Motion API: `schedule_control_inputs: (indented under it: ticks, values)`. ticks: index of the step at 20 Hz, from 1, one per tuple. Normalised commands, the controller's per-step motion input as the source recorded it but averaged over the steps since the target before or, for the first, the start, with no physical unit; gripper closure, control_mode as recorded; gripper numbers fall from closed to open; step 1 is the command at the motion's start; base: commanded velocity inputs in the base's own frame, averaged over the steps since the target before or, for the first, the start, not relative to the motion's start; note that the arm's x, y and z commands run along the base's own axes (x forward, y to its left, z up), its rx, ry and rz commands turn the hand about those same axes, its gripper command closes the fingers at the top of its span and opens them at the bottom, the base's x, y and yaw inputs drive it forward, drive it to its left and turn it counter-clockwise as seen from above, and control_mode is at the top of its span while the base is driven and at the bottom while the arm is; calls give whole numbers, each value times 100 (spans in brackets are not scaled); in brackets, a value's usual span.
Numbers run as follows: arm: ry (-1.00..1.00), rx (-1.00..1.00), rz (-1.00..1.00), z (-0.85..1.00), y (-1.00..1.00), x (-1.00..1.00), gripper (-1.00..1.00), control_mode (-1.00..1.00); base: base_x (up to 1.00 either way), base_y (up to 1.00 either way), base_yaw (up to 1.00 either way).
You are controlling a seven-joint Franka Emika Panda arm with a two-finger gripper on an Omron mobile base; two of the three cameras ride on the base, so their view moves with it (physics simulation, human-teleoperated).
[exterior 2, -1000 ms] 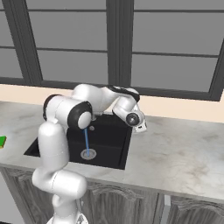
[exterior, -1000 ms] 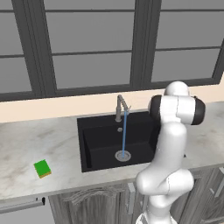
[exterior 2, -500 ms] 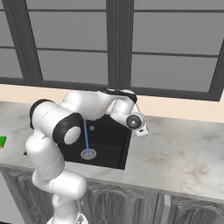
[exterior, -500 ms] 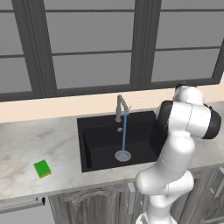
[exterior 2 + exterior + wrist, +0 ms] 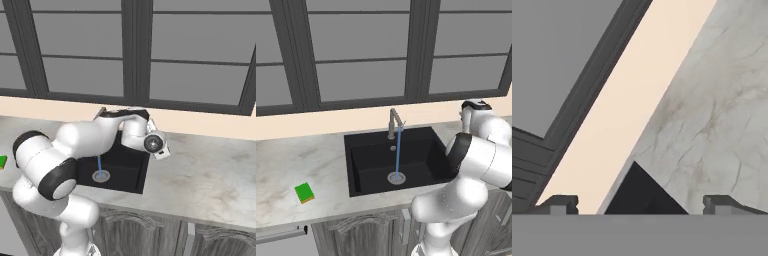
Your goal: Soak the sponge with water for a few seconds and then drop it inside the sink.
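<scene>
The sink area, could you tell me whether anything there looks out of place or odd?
Nothing is spilled or damaged. The oddity: the water runs from the faucet into the sink with nothing under it, while the sponge lies on the counter left of the basin, and the gripper is open and empty.

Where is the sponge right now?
In the left base view the sponge lies flat on the marble counter, to the left of the sink and apart from it, near the counter's front edge.

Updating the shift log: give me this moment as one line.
sponge: on counter left of sink, untouched | water: running into drain | gripper: open, empty, over sink's back right corner
</scene>
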Motion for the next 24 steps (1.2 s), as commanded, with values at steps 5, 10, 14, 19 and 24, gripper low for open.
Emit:
schedule_control_inputs:
  ticks: [5,10,14,19,24]
  values:
    - [13,-7,11,46,0,-49,-100,-100,0,0,0]
    - [21,-11,13,42,3,-47,-100,-100,0,0,0]
    - [20,-8,11,44,3,-50,-100,-100,0,0,0]
    - [16,-4,10,35,13,-49,-100,-100,0,0,0]
    - [8,0,10,-15,23,-20,-100,-100,0,0,0]
